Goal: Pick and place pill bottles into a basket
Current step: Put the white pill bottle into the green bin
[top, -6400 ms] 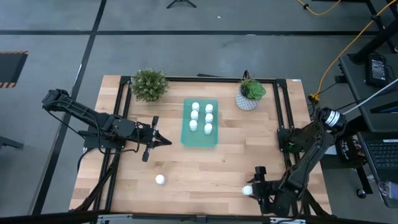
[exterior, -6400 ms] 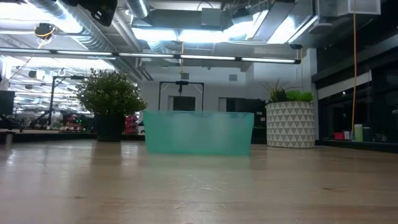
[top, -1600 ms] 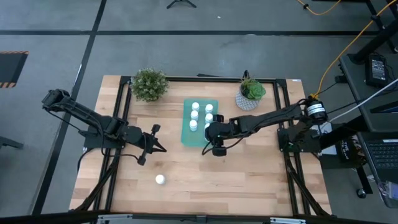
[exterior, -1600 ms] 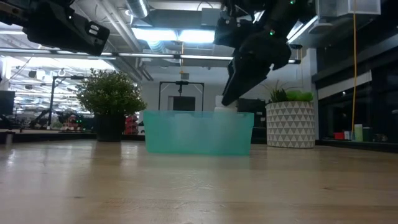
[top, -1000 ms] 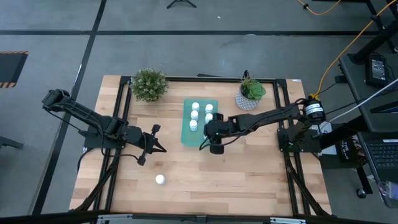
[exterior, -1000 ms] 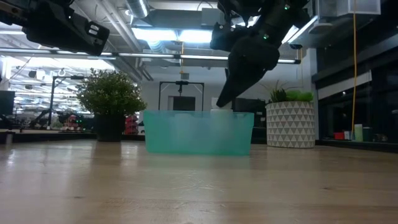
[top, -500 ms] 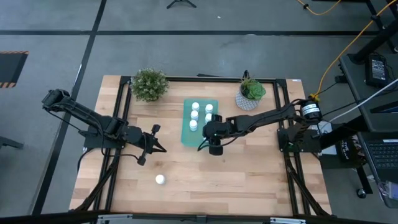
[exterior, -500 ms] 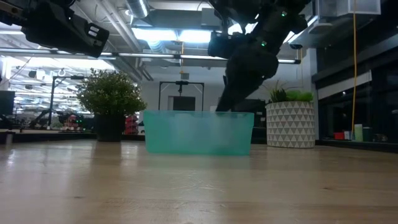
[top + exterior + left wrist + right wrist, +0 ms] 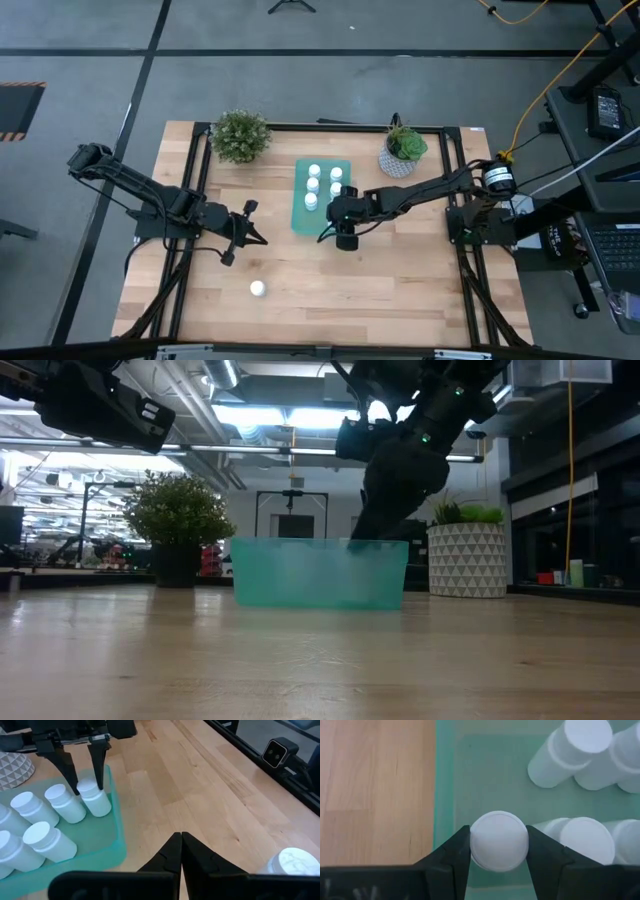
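Observation:
The teal tray [image 9: 303, 222] lies mid-table and holds several white pill bottles [image 9: 313, 186] standing on its floor. My right gripper [image 9: 338, 216] reaches down into the tray's near right corner, shut on one more white bottle [image 9: 499, 840], which also shows in the left wrist view [image 9: 94, 797]. In the low view the right gripper [image 9: 372, 525] dips behind the tray wall [image 9: 300, 575]. One loose bottle [image 9: 258, 289] stands on the wood near the front. My left gripper [image 9: 256, 236] is shut and empty, left of the tray, above the table. My right gripper pinches the bottle between its two fingers [image 9: 454, 854], one on each side, at the cap [image 9: 87, 786] and upper body. The fingers come from above, pointing down. The bottle sits upright inside the tray beside the others; I cannot tell whether its base touches the floor.
A bushy potted plant [image 9: 240, 135] stands at the far left, and a white patterned pot with a plant [image 9: 400, 152] at the far right. A black frame runs along the table's sides. Bare wood lies between the tray and the front edge.
My right gripper has gone down with the bottle, from just above the tray's rim into the tray, still shut on it. The bottle has dropped below the tray wall in the low view.

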Motion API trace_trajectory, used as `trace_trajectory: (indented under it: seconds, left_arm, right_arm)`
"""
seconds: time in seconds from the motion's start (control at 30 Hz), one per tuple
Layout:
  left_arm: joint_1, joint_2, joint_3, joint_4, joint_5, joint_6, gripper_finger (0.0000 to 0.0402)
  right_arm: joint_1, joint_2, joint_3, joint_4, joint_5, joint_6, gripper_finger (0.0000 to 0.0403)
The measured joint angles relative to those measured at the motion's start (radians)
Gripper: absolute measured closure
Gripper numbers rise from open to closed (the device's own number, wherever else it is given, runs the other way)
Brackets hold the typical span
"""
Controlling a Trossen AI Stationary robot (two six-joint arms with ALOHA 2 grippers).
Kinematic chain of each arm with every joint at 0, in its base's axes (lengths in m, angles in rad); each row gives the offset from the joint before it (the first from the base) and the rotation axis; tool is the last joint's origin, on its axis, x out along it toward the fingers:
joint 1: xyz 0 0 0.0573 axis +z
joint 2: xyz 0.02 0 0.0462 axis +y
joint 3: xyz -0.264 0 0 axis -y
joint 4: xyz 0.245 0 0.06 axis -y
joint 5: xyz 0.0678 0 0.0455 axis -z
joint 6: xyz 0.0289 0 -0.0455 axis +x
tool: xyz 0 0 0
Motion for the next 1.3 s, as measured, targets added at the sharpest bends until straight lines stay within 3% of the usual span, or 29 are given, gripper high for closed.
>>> trace_trajectory:
  seconds: [0.2, 0.5, 0.83, 1.3]
  left_arm:
    - [0.0, 0.0, 0.0, 0.0, 0.0, 0.0, 0.0396]
    - [0.0, 0.0, 0.0, 0.0, 0.0, 0.0, 0.0396]
    - [0.0, 0.0, 0.0, 0.0, 0.0, 0.001, 0.0396]
    - [0.0, 0.0, 0.0, 0.0, 0.0, -0.001, 0.0396]
  right_arm:
    - [-0.003, 0.0, -0.001, -0.003, 0.001, -0.003, 0.025]
    - [-0.005, 0.0, -0.001, -0.028, 0.003, -0.002, 0.0172]
    - [-0.005, -0.008, -0.001, -0.026, 0.003, -0.004, 0.0177]
    - [-0.005, -0.172, -0.001, -0.014, 0.003, -0.009, 0.0178]
